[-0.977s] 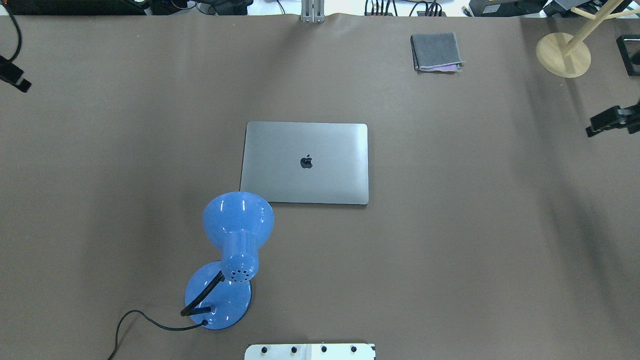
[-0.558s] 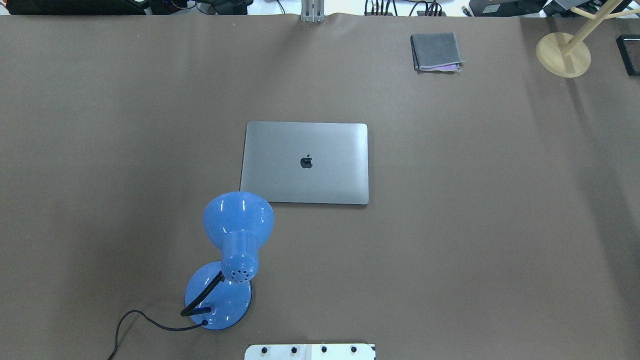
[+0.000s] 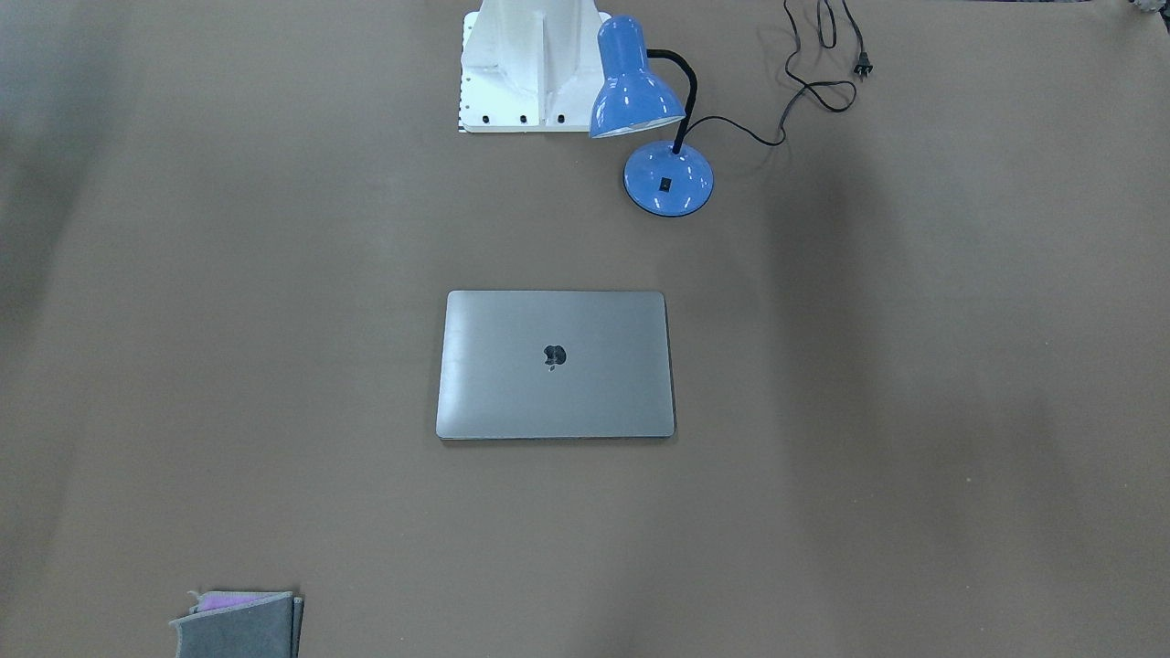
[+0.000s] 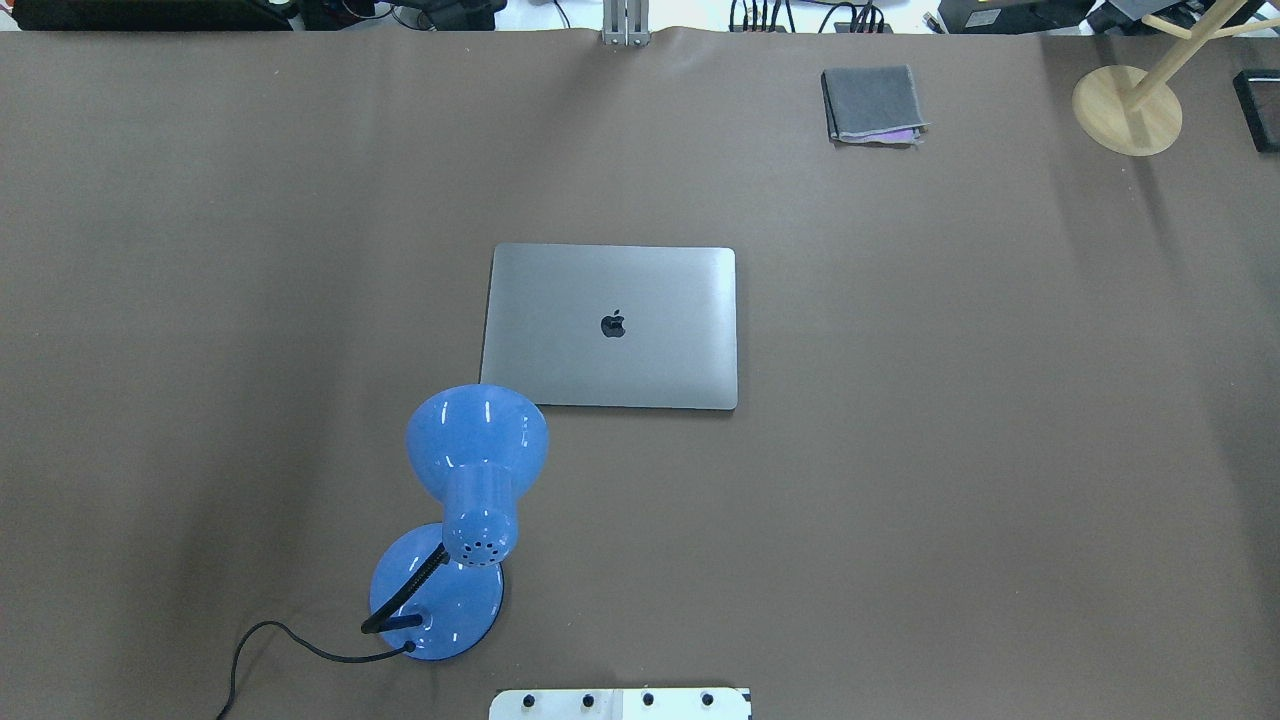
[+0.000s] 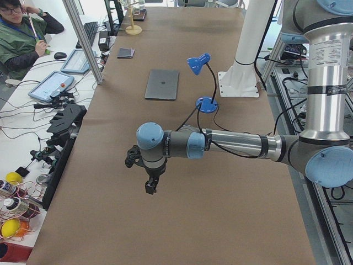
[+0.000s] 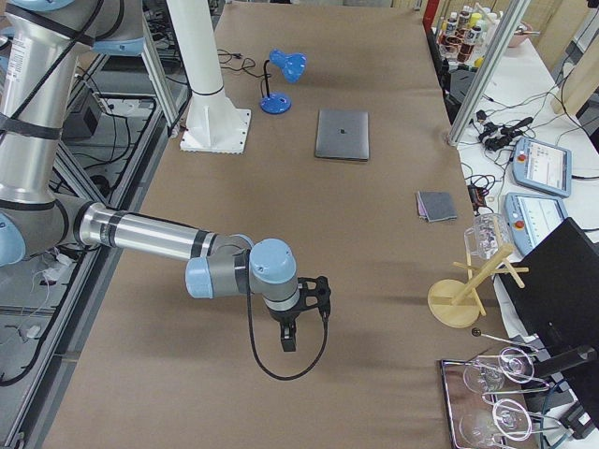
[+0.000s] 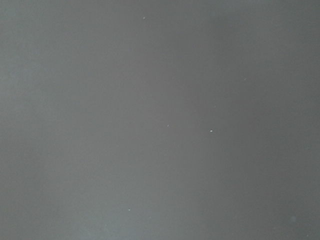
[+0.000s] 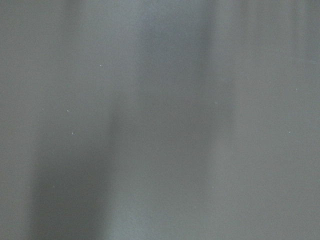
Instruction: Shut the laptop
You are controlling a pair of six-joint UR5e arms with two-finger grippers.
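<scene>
The space-grey laptop (image 4: 650, 340) lies shut and flat at the middle of the brown table, lid up with the dark apple logo showing. It also shows in the front view (image 3: 512, 384) and both side views (image 5: 162, 85) (image 6: 343, 136). My left gripper (image 5: 150, 187) hangs over the table's left end, far from the laptop. My right gripper (image 6: 288, 341) hangs over the right end, also far from it. Both show only in the side views, so I cannot tell whether they are open or shut. Both wrist views show only bare table.
A blue desk lamp (image 4: 476, 440) stands by the laptop's near left corner, its cord (image 3: 804, 82) trailing by the robot base (image 3: 526, 64). A folded grey cloth (image 4: 872, 103) and a wooden stand (image 4: 1127, 108) sit at the far right.
Both grippers, at the left and right edges of the overhead view a second ago, have moved outward and out of that view. The laptop has not moved.
</scene>
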